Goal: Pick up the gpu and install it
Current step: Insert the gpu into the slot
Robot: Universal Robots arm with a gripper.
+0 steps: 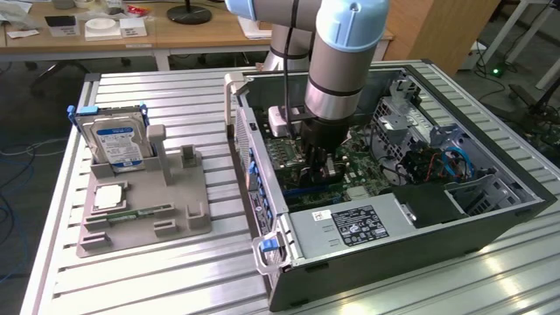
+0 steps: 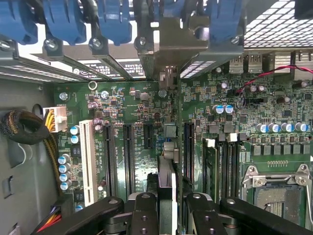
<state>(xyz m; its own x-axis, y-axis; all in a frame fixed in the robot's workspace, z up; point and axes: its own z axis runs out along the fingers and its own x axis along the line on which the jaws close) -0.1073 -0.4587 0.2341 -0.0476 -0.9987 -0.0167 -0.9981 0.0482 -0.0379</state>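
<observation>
In the exterior view, my grey and light-blue arm reaches down from the top of the frame into an open black desktop computer case (image 1: 490,216) that lies on its side on a ribbed silver metal table (image 1: 166,275). My gripper (image 1: 317,172) sits low over the green motherboard (image 1: 368,172) near the middle of the case, just above a grey power supply box with a white label (image 1: 355,226). The dark card I carry is hard to make out here, hidden beneath my wrist. Toward the exterior view's left, well apart from the case, a grey plastic holder tray (image 1: 144,216) rests on the table; a silver hard drive with a blue label (image 1: 118,144) stands upright in its far end, and a short narrow green memory stick (image 1: 136,214) lies flat nearer the front. A wooden desk with small items runs along the back of the room. In the wrist view, I look straight down my black fingers (image 2: 145,213), which are clenched on the gpu (image 2: 167,183), a thin dark circuit card seen edge-on, standing upright between them. Its silver metal end bracket (image 2: 168,81) reaches the rear wall of the case, below a row of blue plastic slot latches (image 2: 115,22). The card stands in line with a motherboard slot, between long black expansion slots (image 2: 129,156) on one side and the memory slots on the other; I cannot tell whether it is fully seated. A white slot (image 2: 88,156) lies farther off, and an empty processor socket with a silver frame (image 2: 279,188) sits near the corner.
</observation>
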